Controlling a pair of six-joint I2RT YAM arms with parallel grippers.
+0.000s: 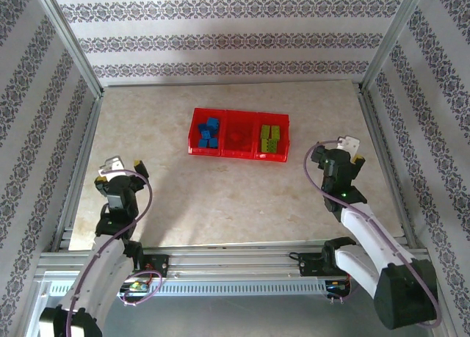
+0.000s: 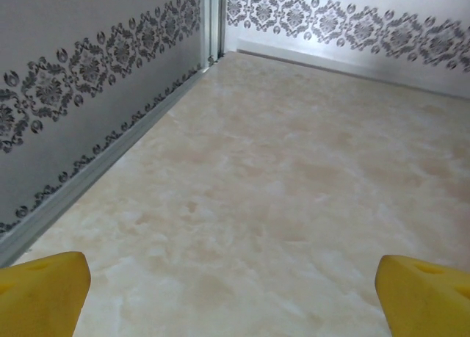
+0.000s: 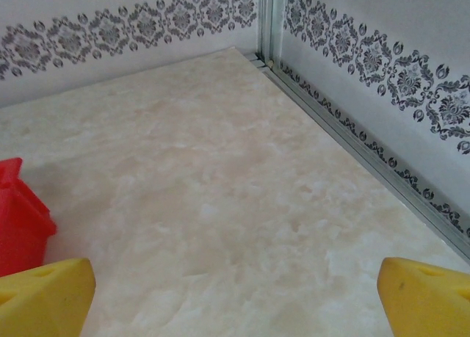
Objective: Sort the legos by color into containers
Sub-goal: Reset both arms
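Note:
The translucent red tray [image 1: 239,153] lies at the table's middle back, with three compartments. Blue legos [image 1: 209,133] fill its left compartment, red legos [image 1: 236,137] the middle one, lime green legos [image 1: 269,138] the right one. My left gripper [image 1: 123,165] rests open at the near left, far from the tray, its yellow fingertips [image 2: 44,293] wide apart over bare table. My right gripper [image 1: 344,147] stands open at the right, just past the tray's right end. A corner of the tray [image 3: 20,212] shows at the left of the right wrist view, beside the yellow fingertips [image 3: 422,293].
Patterned walls close in the marble-look table [image 1: 220,197] on three sides, with metal rails [image 1: 81,168] along the left and right edges. Bare tabletop lies between the arms and the tray.

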